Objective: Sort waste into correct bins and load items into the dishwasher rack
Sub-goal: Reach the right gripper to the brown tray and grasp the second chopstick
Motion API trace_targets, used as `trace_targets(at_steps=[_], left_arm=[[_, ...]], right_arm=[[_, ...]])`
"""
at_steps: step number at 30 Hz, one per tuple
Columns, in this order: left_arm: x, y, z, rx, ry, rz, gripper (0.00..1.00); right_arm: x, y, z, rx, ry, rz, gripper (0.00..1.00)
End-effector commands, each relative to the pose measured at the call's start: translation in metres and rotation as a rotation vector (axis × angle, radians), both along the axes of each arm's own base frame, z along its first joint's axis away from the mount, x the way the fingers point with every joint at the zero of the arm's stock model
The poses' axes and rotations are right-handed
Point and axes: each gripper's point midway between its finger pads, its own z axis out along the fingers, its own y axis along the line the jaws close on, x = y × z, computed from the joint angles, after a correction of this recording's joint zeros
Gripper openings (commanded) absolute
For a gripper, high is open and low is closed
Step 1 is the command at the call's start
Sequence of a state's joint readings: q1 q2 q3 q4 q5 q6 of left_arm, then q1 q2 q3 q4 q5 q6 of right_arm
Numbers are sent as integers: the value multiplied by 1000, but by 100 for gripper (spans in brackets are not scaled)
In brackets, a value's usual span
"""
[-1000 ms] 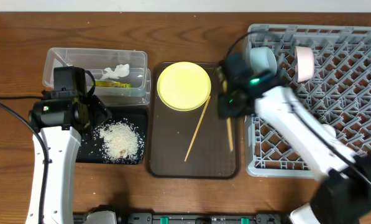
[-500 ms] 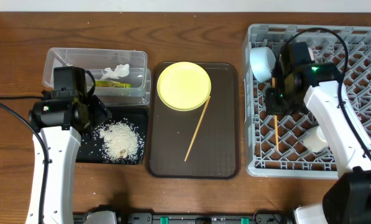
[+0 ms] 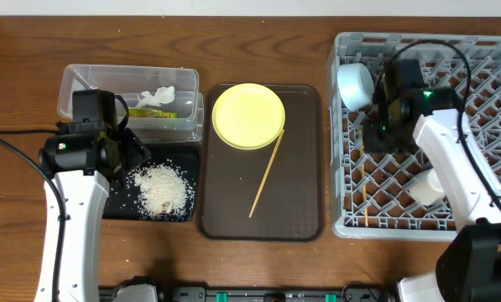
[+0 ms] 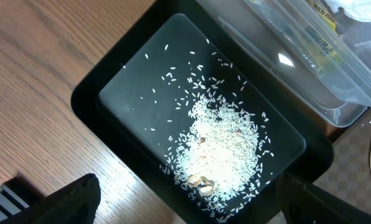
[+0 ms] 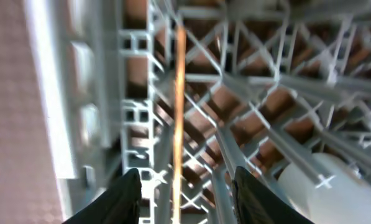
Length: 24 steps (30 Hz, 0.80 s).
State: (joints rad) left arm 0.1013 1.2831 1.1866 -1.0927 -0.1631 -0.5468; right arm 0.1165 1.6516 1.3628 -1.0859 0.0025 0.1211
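My right gripper point(image 3: 383, 132) hangs open over the left part of the grey dishwasher rack point(image 3: 485, 75). In the right wrist view its jaws point(image 5: 186, 186) stand wide apart, and a thin wooden chopstick point(image 5: 179, 106) runs between them on the rack's lattice, touching neither finger. That chopstick point(image 3: 365, 195) shows faintly in the overhead view. A second chopstick point(image 3: 267, 174) lies on the brown tray beside the yellow plate point(image 3: 248, 116). My left gripper point(image 3: 122, 155) is open and empty over the black tray point(image 4: 120, 87) of rice point(image 4: 225, 146).
A light-blue bowl point(image 3: 355, 84) and a white bowl or cup point(image 3: 425, 186) sit in the rack. The clear tub point(image 3: 91, 84) holds a white tissue point(image 3: 158, 95) and the green-yellow wrapper point(image 3: 153, 111). The dark-brown serving tray point(image 3: 305, 201) lies in the middle.
My right gripper carried a chopstick from the brown tray to the rack. The chopstick now lies lower in the rack, free of the open jaws. The left arm has not moved.
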Motion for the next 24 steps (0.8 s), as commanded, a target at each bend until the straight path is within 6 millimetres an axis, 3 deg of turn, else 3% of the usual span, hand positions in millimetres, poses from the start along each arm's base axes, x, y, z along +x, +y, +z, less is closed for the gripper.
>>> trace_targets(at_steps=[1, 5, 9, 16, 24], left_arm=[[1, 1, 2, 1, -2, 8, 93], [1, 1, 2, 1, -3, 8, 93], [1, 1, 2, 1, -3, 8, 93], [1, 1, 2, 2, -3, 8, 93], [0, 1, 2, 1, 0, 8, 93]], right_arm=[[25, 34, 37, 128, -117, 61, 47], [34, 84, 54, 231, -186, 128, 51], [24, 136, 41, 247, -162, 173, 54], [-10, 199, -23, 150, -4, 164, 56], [-41, 230, -96, 33, 122, 132, 55]])
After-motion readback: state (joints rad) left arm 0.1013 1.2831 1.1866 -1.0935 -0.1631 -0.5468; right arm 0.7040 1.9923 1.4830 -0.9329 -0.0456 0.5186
